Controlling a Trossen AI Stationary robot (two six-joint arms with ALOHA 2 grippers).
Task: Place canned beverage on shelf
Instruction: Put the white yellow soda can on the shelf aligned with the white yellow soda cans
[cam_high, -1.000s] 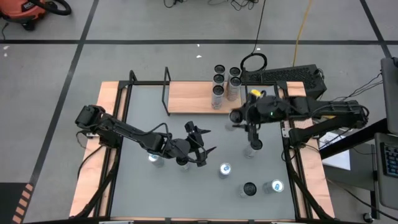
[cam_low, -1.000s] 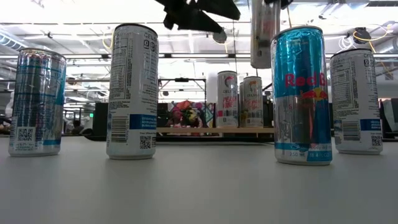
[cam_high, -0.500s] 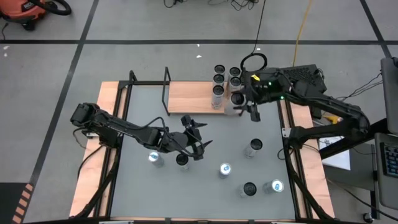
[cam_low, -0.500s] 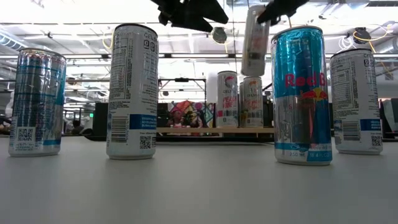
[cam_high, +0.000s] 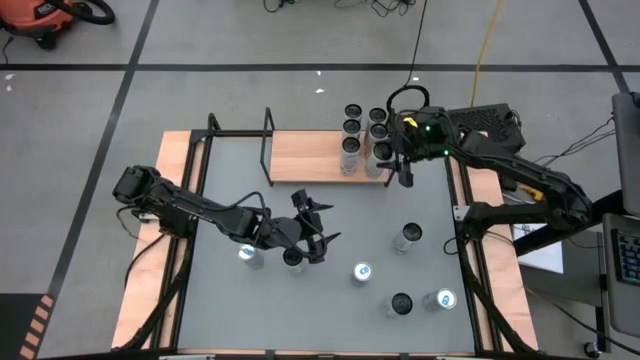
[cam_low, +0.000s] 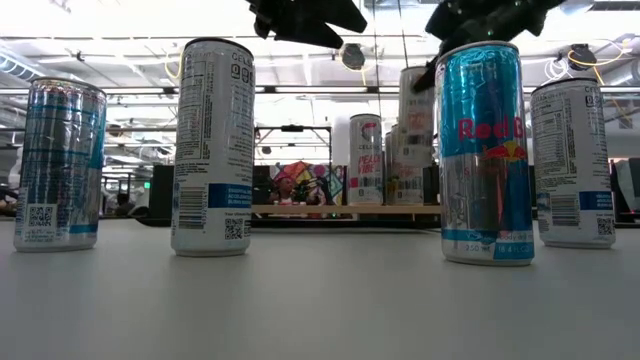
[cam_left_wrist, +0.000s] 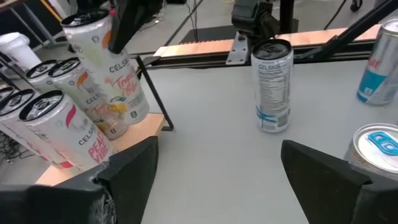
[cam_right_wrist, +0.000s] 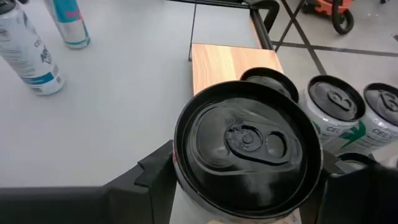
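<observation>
Canned beverage, one slim white can with a black lid: I read it clamped in my right claw at the right end of the shelf, beside the cans already grouped there, its long axis near vertical but tipped, lid uppermost. Whether its base touches the board I cannot tell. Left claw: fingers apart and empty, hanging over the grey worktop near the loose cans.
</observation>
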